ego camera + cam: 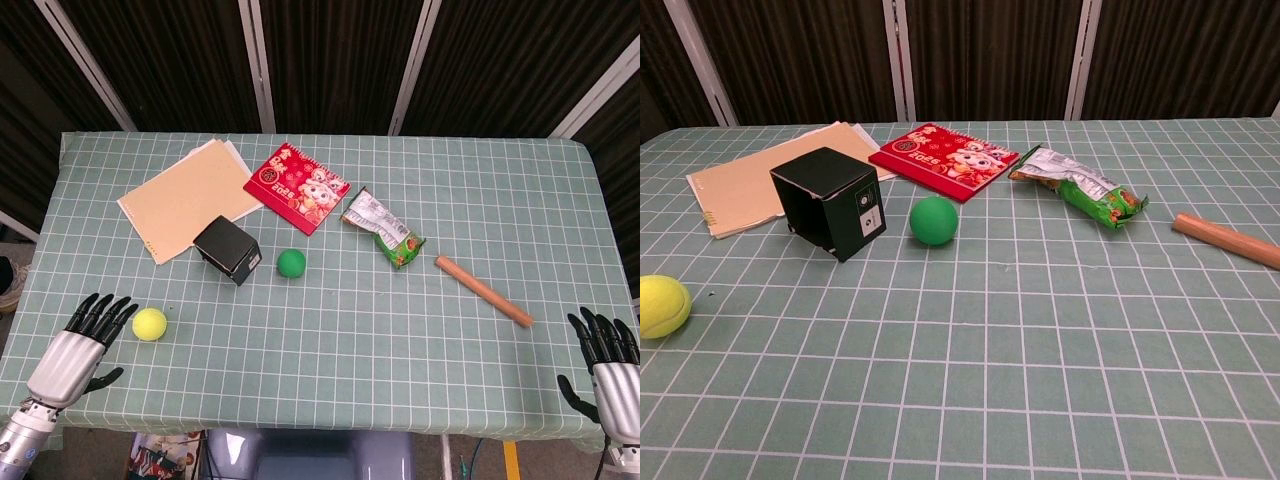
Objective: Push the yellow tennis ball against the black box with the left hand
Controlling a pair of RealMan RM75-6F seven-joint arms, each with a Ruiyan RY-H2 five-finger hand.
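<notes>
The yellow tennis ball [149, 323] [660, 305] lies near the table's front left, apart from the black box [228, 249] [830, 201], which stands further back and to the right. My left hand [80, 347] hovers above the cloth just left of the ball, fingers extended and spread, a small gap between fingertips and ball. My right hand [612, 372] hovers over the front right corner, fingers straight, holding nothing. Neither hand appears in the chest view.
A green ball [291, 262] [934, 220] sits right of the box. Behind are beige folders [185, 197], a red booklet [297, 187], and a green snack bag [384, 229]. A wooden stick [483, 291] lies to the right. The green checked cloth [350, 350] covers the table.
</notes>
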